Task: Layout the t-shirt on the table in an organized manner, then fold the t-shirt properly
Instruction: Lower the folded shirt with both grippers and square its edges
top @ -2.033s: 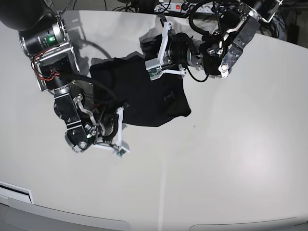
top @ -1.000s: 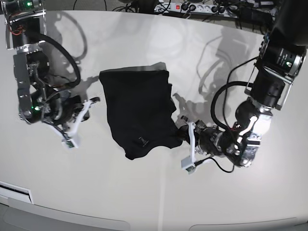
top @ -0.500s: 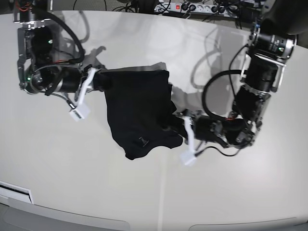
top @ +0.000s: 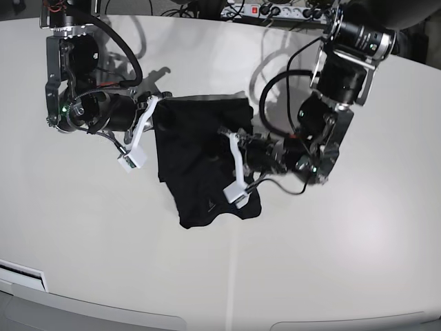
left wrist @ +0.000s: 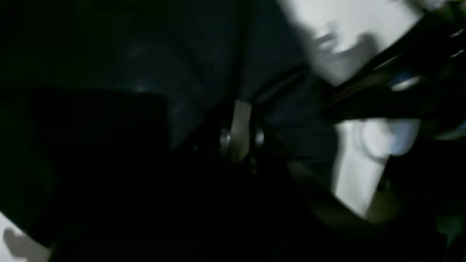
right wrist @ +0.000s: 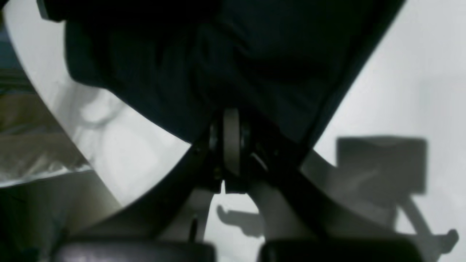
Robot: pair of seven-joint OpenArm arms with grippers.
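The black t-shirt (top: 196,148) lies bunched in a rough rectangle on the white table (top: 331,248). My right gripper (top: 156,110) is at the shirt's upper left edge and is shut on the t-shirt; in its wrist view the fabric (right wrist: 236,54) hangs from the closed tips (right wrist: 231,112). Reaching in from the right, my left gripper (top: 222,132) sits over the shirt's middle right. It is shut, with dark cloth (left wrist: 189,62) gathered around its tips (left wrist: 240,109). That view is very dark.
A power strip with cables (top: 269,10) lies along the table's far edge. The curved front edge (top: 103,310) runs along the bottom. Both arms' black cables loop above the table beside the shirt.
My left gripper has moved down and left, from the shirt's right edge onto its middle. My right gripper has shifted slightly right at the left edge. The shirt has narrowed a little.
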